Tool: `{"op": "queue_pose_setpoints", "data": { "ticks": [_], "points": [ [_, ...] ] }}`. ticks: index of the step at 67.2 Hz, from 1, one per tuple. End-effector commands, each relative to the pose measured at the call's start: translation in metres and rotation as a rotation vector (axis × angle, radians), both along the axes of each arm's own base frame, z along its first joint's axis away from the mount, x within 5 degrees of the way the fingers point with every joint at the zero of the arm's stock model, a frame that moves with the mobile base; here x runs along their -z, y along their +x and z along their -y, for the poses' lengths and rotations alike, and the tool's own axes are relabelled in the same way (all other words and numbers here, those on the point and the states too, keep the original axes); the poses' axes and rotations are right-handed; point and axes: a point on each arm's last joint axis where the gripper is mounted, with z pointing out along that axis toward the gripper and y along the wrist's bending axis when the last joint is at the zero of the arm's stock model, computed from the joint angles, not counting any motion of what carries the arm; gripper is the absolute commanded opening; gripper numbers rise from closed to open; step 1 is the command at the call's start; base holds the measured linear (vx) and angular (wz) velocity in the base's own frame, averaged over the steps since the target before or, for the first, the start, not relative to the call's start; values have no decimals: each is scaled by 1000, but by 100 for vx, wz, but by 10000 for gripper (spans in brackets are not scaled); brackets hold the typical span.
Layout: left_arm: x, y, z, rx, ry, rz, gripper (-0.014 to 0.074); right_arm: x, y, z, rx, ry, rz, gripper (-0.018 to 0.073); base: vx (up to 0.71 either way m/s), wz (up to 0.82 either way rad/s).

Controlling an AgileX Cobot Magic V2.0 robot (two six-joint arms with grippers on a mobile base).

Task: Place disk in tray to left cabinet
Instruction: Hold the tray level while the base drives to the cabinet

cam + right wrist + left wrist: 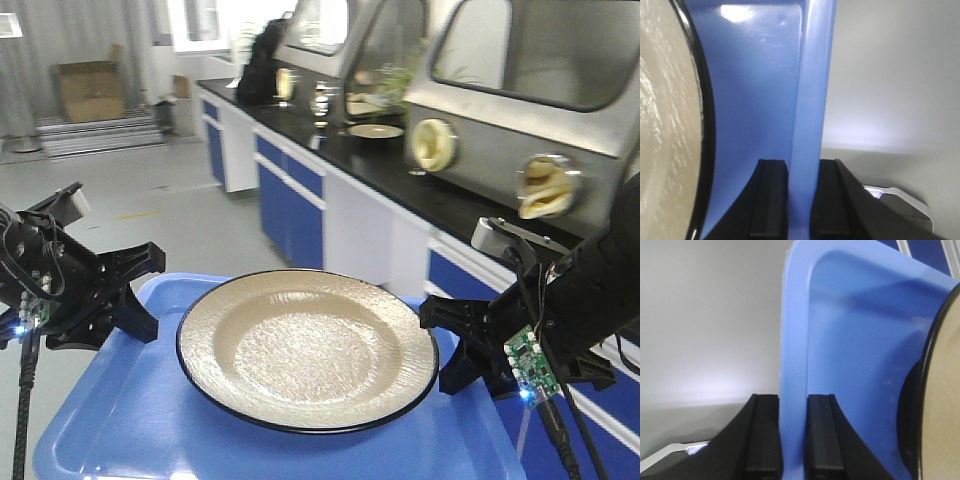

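The tan disk (308, 348) with a thin black rim lies in the middle of the blue tray (150, 420). My left gripper (140, 300) is shut on the tray's left rim (792, 390), one finger on each side of it. My right gripper (450, 345) is shut on the tray's right rim (810, 150) the same way. The tray hangs in the air between both arms, roughly level. The disk's edge shows in the left wrist view (942, 405) and in the right wrist view (667, 125). The cabinet is in view on the right.
A long black lab counter (420, 185) on blue and white cupboards runs along the right, with steel glove boxes (520, 80) on it and another plate (375, 131). A cardboard box (90, 90) stands far back left. Grey floor (150, 200) lies ahead.
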Motion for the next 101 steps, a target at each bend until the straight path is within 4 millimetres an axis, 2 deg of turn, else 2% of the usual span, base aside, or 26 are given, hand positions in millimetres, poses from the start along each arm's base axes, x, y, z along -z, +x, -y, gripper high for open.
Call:
{"op": "queue_pose_setpoints", "data": {
  "ticks": [1, 45, 101],
  "points": [
    [-32, -12, 17, 7, -189, 71, -1, -35, -8, -11, 9, 166, 113, -4, -6, 57],
    [-32, -12, 17, 8, -188, 70, -1, -34, -9, -11, 6, 164, 106, -4, 1, 48],
    [-32, -12, 17, 9, -188, 68, -1, -34, -9, -11, 6, 164, 106, -4, 20, 19]
  ]
}}
